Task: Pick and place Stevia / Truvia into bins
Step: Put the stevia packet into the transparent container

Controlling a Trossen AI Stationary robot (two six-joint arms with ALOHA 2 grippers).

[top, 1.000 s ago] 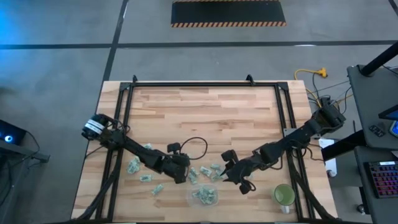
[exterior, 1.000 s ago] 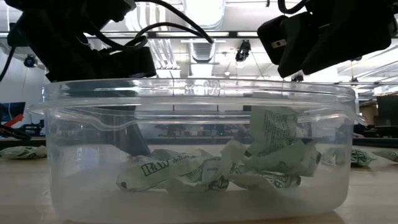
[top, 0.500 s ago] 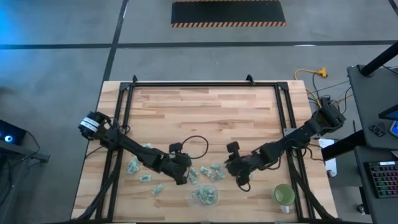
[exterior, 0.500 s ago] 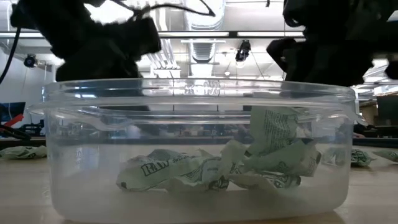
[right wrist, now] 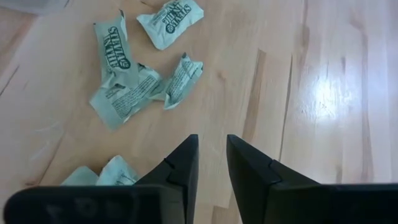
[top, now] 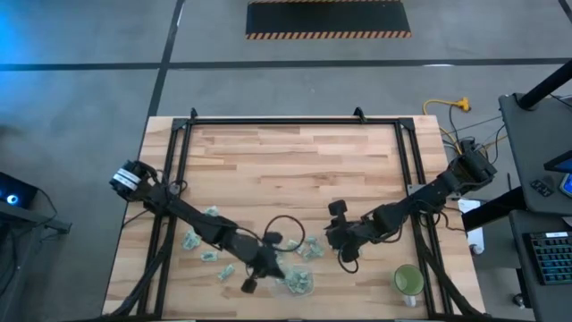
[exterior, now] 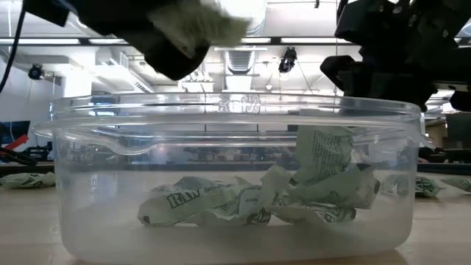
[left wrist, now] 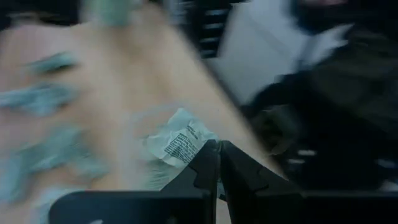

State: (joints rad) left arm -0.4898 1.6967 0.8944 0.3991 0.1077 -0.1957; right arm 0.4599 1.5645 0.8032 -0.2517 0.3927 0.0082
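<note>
stevia sachets (exterior: 250, 202) lie crumpled in the clear bin (exterior: 51, 147), more loose on the counter (top: 295, 170); the left claw (left wrist: 217, 163), clenched on one sachet, has swung over the bin, ready to drop it, while the right claw (right wrist: 211, 158), released, hovers above the scattered ones.

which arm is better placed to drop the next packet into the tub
Left. The left gripper, shut on a sachet, is at the clear tub. The right gripper is open, empty, over loose sachets.

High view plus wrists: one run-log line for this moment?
left pincer: shut on sachet, by the tub | right pincer: open, above loose sachets | green cup: untouched
</note>
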